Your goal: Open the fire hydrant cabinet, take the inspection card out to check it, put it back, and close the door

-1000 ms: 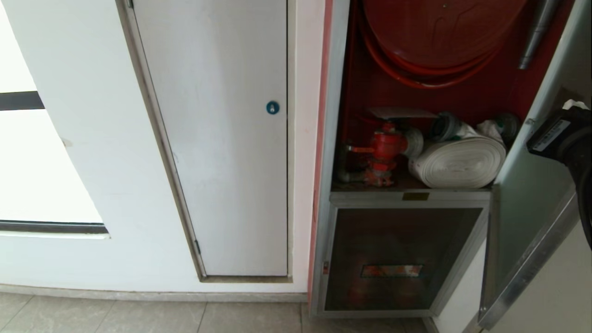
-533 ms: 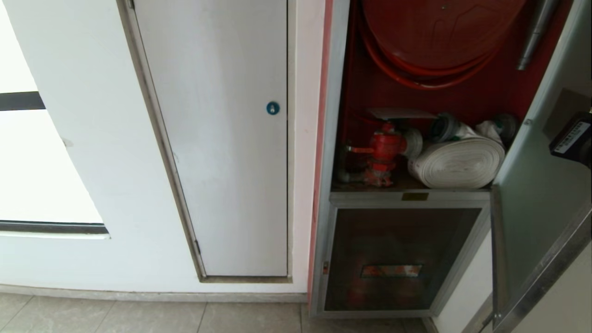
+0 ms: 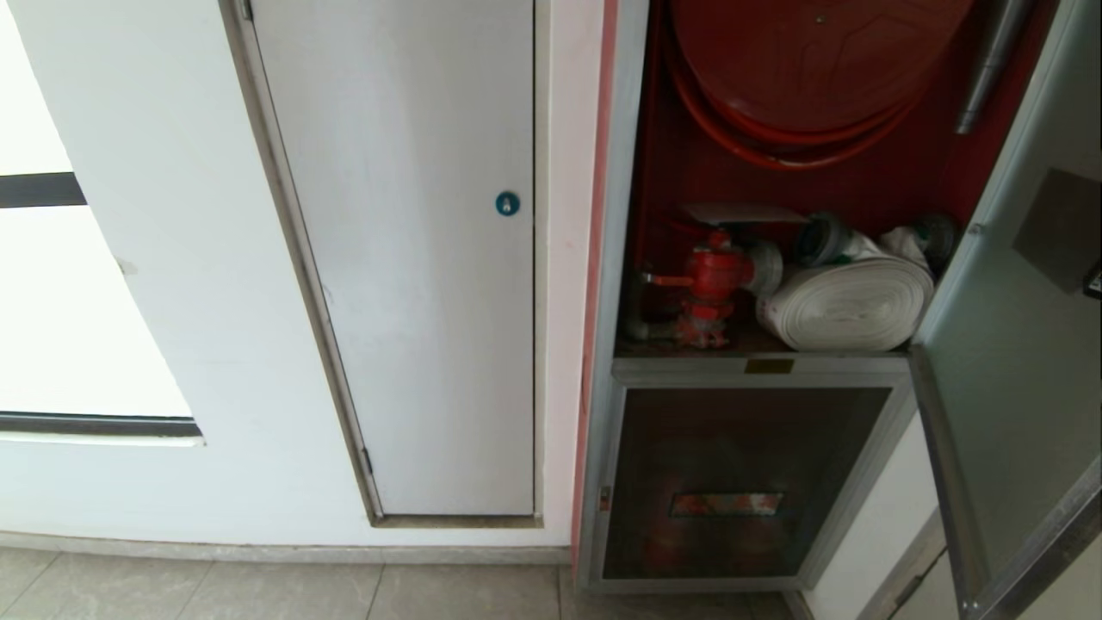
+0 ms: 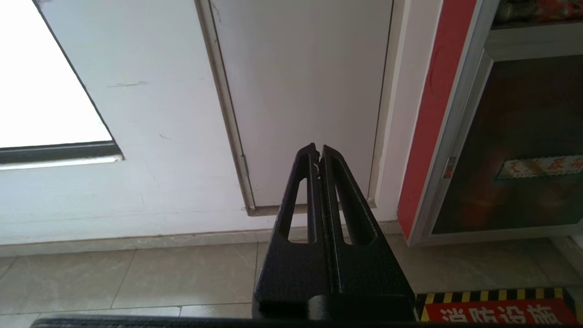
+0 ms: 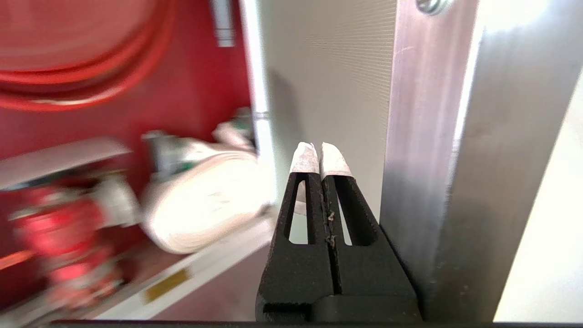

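The fire hydrant cabinet point(image 3: 616, 258) stands open, showing its red hose reel point(image 3: 809, 60), red valve point(image 3: 715, 271) and rolled white hose point(image 3: 848, 306). The inspection card point(image 3: 745, 213) lies flat and pale just above the valve; it is blurred in the right wrist view point(image 5: 59, 159). The door point(image 3: 1007, 370) is swung out to the right. My right gripper point(image 5: 318, 146) is shut and empty, its white-tipped fingers close to the door's inner pane point(image 5: 328, 68), beside the silver frame point(image 5: 428, 136). The left gripper point(image 4: 318, 148) hangs parked and shut, low before the white panel.
A plain white panel with a blue round lock point(image 3: 507, 203) fills the wall left of the cabinet. Below the shelf are a small brass plate point(image 3: 769, 365) and a lower dark glass pane point(image 3: 740, 474). A striped floor marking point(image 4: 496, 310) lies on the tiles.
My right arm has slid out past the head view's right edge. The door has swung further open to the right. The left arm has kept still.
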